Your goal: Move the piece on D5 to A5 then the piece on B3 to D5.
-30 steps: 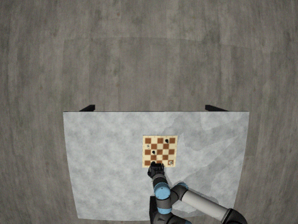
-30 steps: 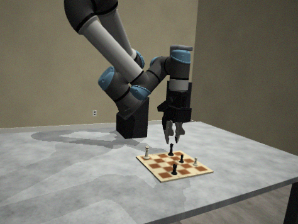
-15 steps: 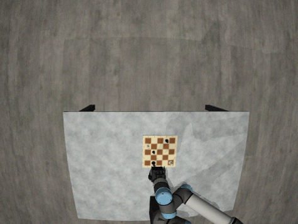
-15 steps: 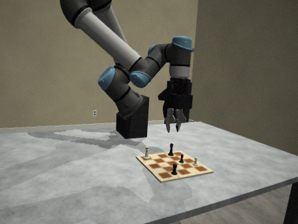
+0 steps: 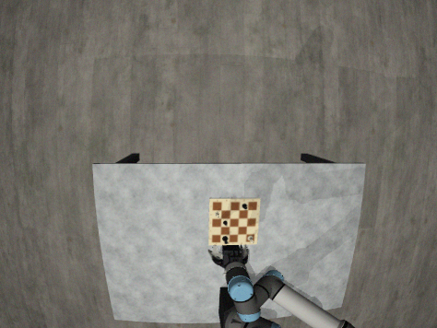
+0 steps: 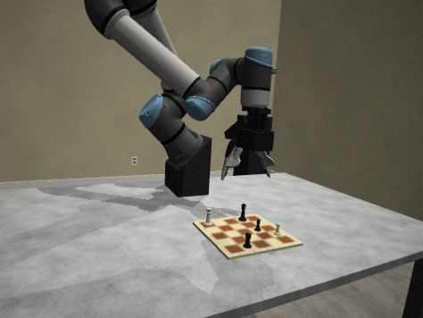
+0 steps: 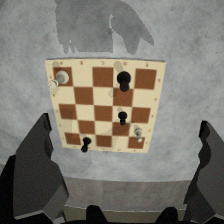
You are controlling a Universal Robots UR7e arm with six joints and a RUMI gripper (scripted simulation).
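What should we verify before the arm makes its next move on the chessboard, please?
1. Black two-jaw claw open and empty: ok.
2. Claw raised well above the brown-and-cream checkered board: ok.
3. Tall black chess piece upright, standing free: ok.
4. Cream corner piece fully inside its square: cannot tell.
5. Edge letters readable enough to find B3: cannot tell.

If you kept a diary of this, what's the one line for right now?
hand: open, empty, raised behind the board | chessboard: five pieces upright | tall black piece: standing free at the board's near edge to the arm
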